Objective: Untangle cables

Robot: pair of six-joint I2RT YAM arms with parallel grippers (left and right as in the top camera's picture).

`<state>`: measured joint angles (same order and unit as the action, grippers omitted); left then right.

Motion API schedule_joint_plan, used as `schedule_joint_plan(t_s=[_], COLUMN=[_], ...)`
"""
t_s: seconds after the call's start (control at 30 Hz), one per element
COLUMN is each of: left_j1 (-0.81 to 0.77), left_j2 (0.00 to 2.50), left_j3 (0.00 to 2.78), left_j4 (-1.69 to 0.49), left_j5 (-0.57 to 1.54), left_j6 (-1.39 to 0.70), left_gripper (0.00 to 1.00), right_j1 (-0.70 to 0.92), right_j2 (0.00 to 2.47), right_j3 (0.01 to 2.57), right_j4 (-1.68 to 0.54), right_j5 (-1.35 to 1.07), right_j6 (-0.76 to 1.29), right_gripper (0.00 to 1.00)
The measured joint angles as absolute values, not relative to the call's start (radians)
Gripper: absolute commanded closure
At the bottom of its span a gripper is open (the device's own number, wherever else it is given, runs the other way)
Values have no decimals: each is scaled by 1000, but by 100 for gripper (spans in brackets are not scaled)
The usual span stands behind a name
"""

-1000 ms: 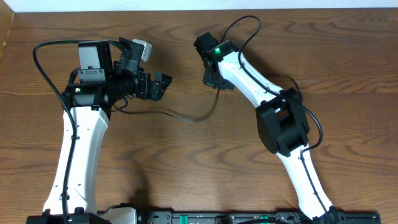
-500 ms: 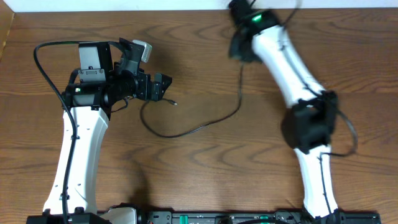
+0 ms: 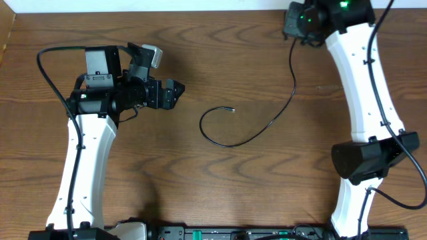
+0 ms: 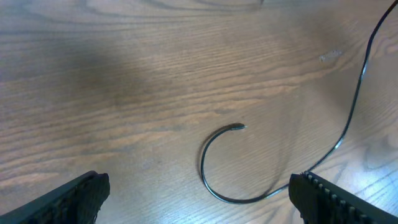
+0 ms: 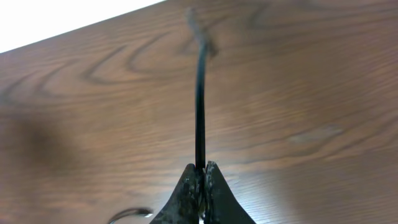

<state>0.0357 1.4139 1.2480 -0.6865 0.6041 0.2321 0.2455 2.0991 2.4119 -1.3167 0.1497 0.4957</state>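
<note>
Right fingers (image 5: 185,194) are pressed together on the black cable (image 5: 199,112), close to the far edge of the counter (image 3: 220,60). From that grip the cable runs back toward the middle of the wood and curls into an open hook, its small plug tip lying free. At the other side, the left fingers (image 4: 74,198) stand wide apart and hold nothing. The left wrist view shows the hooked end on the counter between them, touching neither.
</note>
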Motion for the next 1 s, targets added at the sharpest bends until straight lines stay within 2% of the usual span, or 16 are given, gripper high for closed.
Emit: schedule_joint_plan(t_s=[0.3,0.77,1.0], left_j1=[36,36,36], left_j2=[1414,1414,1415], left_j3=[1248,1248,1248], left_j4=[-682,-681,-682], left_j5=[604,604,604], left_j6=[232,232,232], left_gripper=[2,2,2], right_j1=[24,-496,-645], right_j2=[2099,2099,2099], right_j3=[2470,2539,2539], right_j4=[-1383,-1335,-1296], right_j5=[186,194,179], right_j6=[419,370,370], right_gripper=[99,99,99])
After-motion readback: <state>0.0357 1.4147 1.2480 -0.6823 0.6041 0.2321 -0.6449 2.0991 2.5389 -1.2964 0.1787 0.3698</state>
